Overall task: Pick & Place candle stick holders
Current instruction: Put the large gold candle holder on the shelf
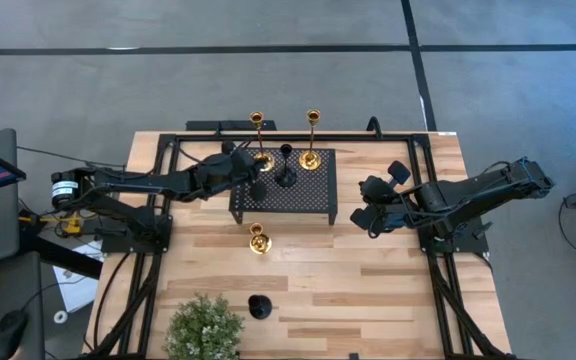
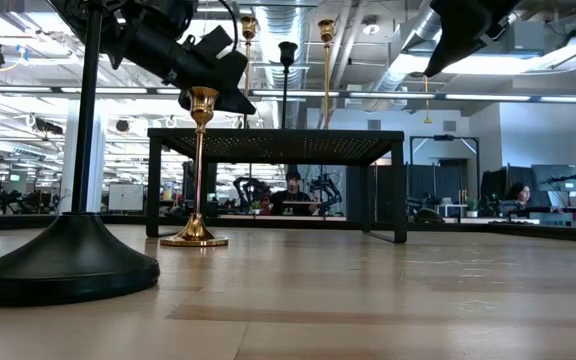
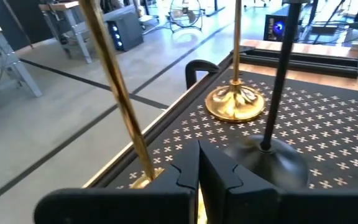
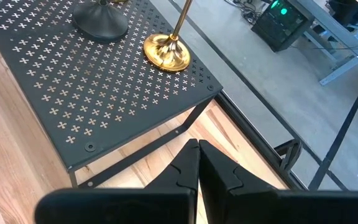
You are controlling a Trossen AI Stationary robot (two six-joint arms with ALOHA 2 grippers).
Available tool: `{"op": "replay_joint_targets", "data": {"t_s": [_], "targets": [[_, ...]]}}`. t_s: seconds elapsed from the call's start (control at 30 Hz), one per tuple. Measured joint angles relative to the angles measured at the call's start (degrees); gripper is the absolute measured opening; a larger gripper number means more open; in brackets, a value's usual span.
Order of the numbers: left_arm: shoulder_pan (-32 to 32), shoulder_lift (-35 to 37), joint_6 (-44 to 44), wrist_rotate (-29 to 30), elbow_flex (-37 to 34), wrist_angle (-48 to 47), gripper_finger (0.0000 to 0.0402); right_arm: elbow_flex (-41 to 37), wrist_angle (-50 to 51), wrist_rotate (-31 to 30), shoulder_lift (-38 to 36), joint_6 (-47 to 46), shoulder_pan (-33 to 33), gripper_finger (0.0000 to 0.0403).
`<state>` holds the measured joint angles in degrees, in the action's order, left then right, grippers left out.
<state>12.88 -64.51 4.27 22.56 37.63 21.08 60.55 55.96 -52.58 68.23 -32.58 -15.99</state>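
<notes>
Two tall gold holders (image 1: 257, 142) (image 1: 311, 138) and a black holder (image 1: 286, 172) stand by their round bases on the black perforated stand (image 1: 298, 200). A short gold holder (image 1: 258, 238) and a second black holder (image 1: 259, 305) stand on the table in front of the stand. My left gripper (image 3: 197, 174) is shut, low over the stand's left part, right beside the base (image 3: 143, 180) of the left tall gold holder, whose stem (image 3: 120, 93) rises just beside it. My right gripper (image 4: 197, 165) is shut and empty in the air off the stand's right edge. My left gripper's shut fingers (image 3: 182, 177) stand against the rim of the left tall gold holder's base (image 3: 143, 180), coming level from the table's left. The gripper itself hides the spot, so I cannot tell whether they touch it. The holder stands upright on the stand.
A green potted plant (image 1: 203, 328) stands at the near left edge. In the low view the near black holder (image 2: 63, 255) fills the left foreground, with the short gold holder (image 2: 196, 170) behind it. Bare wood (image 1: 368, 280) lies at the near right.
</notes>
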Motion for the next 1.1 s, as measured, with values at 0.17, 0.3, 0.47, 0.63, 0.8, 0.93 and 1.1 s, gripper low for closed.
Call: {"op": "replay_joint_targets", "data": {"t_s": [0.17,0.3,0.47,0.63,0.8,0.93,1.1], "targets": [[0.38,0.0,0.01,0.38,0.0,0.55,0.0003,0.0,0.0,0.0,0.0,0.0,0.0,0.0],[0.4,0.0,0.3,1.32,0.0,0.84,0.0003,0.0,0.0,0.0,0.0,-0.02,0.0,0.0],[0.72,0.0,1.69,2.99,0.0,0.93,0.0003,0.0,-0.02,0.0,0.0,0.0,0.0,0.0],[1.42,0.0,1.69,3.14,0.0,1.09,0.0003,0.0,-0.03,0.0,0.0,-0.02,0.0,0.0],[2.82,-0.07,1.69,3.05,0.0,1.16,0.0003,0.0,-0.07,0.0,0.0,-0.02,0.0,0.0],[3.56,-0.07,1.69,3.09,0.0,1.15,0.0003,0.0,-0.07,0.0,0.0,-0.02,0.0,0.0],[3.53,-0.07,1.45,2.31,0.02,1.14,0.0003,0.0,-0.07,0.0,0.0,-0.02,0.0,0.0]]}}
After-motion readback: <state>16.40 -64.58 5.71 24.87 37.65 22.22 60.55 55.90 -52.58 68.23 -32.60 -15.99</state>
